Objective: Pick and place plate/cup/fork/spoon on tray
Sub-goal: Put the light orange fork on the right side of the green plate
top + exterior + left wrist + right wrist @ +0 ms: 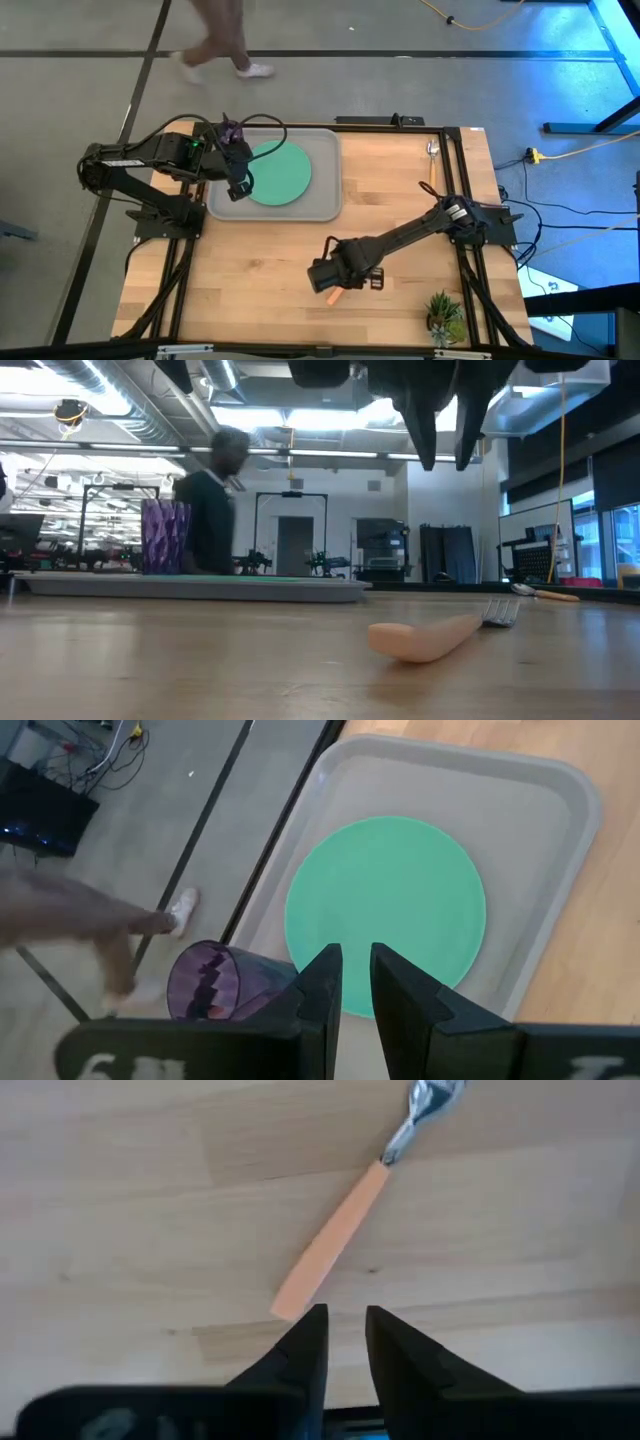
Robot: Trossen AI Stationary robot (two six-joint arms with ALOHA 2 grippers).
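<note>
The grey tray (325,200) lies at the table's far left with the teal-green plate (280,172) flat on it. The purple cup (165,537) stands upright on the tray's far left corner, and shows beside my left fingers in the left wrist view (212,982). My left gripper (355,975) hovers above the plate's edge, open by a narrow gap, with nothing in it. The fork (335,1245) lies flat on the bare wood at the near middle. My right gripper (345,1330) hangs open above its orange handle end, pointing down, clear of it. The spoon (432,155) lies at the far right.
A small potted plant (445,312) stands at the near right corner. A person (220,40) walks past the table's far side. Bare wood stretches between the tray and the fork.
</note>
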